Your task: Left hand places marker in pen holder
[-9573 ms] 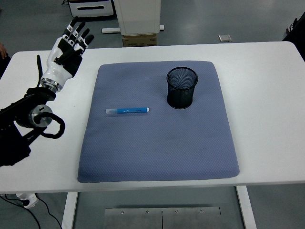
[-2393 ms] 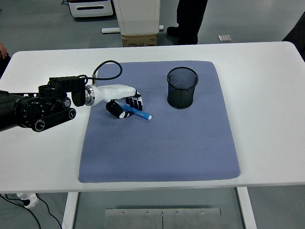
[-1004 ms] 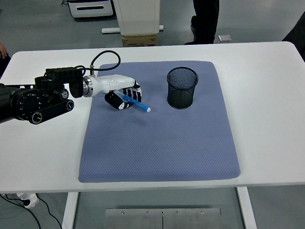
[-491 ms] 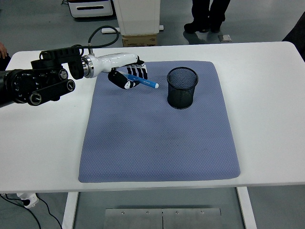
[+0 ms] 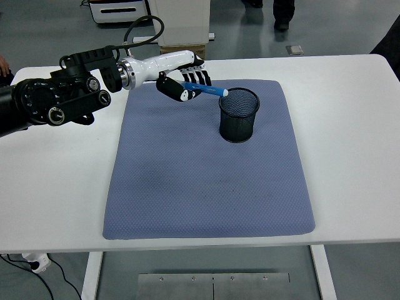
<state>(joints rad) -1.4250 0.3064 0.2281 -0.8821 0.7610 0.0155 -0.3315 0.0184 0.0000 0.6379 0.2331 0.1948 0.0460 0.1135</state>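
Note:
My left hand (image 5: 186, 82) is raised over the far left part of the blue mat (image 5: 206, 187), its fingers curled around a blue marker (image 5: 206, 89). The marker lies nearly level and points right, its white tip close to the left rim of the black mesh pen holder (image 5: 238, 115). The holder stands upright on the mat's far right part. My black left arm (image 5: 56, 100) comes in from the left edge. No right arm shows.
The white table (image 5: 350, 131) carries the mat. A cardboard box (image 5: 182, 52) and white equipment stand on the floor beyond the far edge. A person's feet (image 5: 281, 19) show at the top.
My left hand has lifted the marker off the mat and carried it up and to the right, toward the pen holder. The holder has not moved.

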